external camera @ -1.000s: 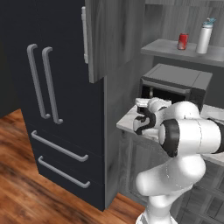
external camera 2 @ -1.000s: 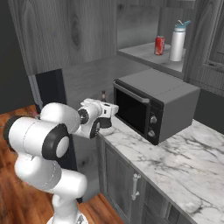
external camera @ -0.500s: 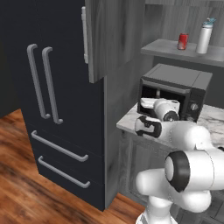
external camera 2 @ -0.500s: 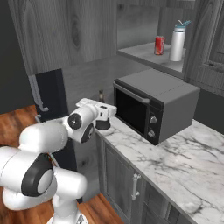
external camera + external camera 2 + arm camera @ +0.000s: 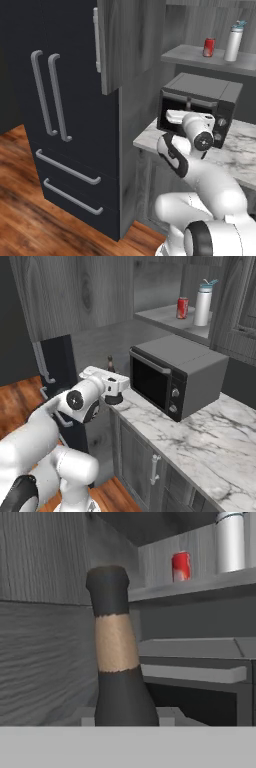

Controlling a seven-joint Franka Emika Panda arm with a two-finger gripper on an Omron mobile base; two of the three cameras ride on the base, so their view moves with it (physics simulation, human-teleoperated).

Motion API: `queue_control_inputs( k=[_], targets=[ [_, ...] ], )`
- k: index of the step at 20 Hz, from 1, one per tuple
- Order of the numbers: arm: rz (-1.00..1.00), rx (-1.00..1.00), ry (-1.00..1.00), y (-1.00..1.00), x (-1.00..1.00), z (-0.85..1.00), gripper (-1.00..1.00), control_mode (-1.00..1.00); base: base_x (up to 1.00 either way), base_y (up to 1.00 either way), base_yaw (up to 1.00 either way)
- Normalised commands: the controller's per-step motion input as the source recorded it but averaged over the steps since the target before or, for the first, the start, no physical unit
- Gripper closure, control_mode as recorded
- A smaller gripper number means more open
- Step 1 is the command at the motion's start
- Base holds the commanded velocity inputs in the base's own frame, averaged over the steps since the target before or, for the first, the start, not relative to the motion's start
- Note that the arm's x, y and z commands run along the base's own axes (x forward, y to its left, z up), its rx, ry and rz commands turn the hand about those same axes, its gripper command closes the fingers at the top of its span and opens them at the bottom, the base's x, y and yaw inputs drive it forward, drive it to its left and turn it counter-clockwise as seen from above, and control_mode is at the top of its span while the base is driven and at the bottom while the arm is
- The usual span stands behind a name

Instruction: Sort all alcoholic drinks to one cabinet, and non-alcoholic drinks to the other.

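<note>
A squat dark bottle with a long neck and a tan band stands close in front of the hand camera. In the right base view the dark bottle sits at the counter's left end beside the microwave, its neck tip poking up behind the hand. My gripper is shut on this bottle, and its fingers are hidden. Whether the bottle's base is off the counter I cannot tell. A red can and a pale-grey bottle with a light-blue cap stand on the shelf above the microwave.
A dark microwave sits on the marble counter just right of the hand. The cabinet shelf above it is open, with a wooden door swung out to the left. A dark fridge stands further left.
The arm's elbow has swung down and back toward the base while the hand stays at the dark bottle, a little higher in the left base view. The bottle has moved along with the hand.
</note>
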Motion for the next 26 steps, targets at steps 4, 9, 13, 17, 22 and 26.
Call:
queue_control_inputs(
  k=[4,9,13,17,22,26],
  targets=[
    [-0.01,0.0,-0.03,0.0,-0.51,0.41,1.0,-1.0,0.0,0.0,0.0],
    [-0.01,0.0,0.0,0.0,-0.45,0.39,1.0,-1.0,0.0,0.0,0.0],
    [0.0,0.0,0.03,0.0,-0.38,0.39,1.0,-1.0,0.0,0.0,0.0],
    [0.0,0.0,0.05,0.0,-0.35,0.35,1.0,-1.0,0.0,0.0,0.0],
    [0.0,0.0,0.06,0.0,-0.31,0.29,1.0,-1.0,0.0,0.0,0.0],
    [0.0,0.0,0.05,0.0,-0.27,0.22,1.0,-1.0,0.0,0.0,0.0]
  ],
)
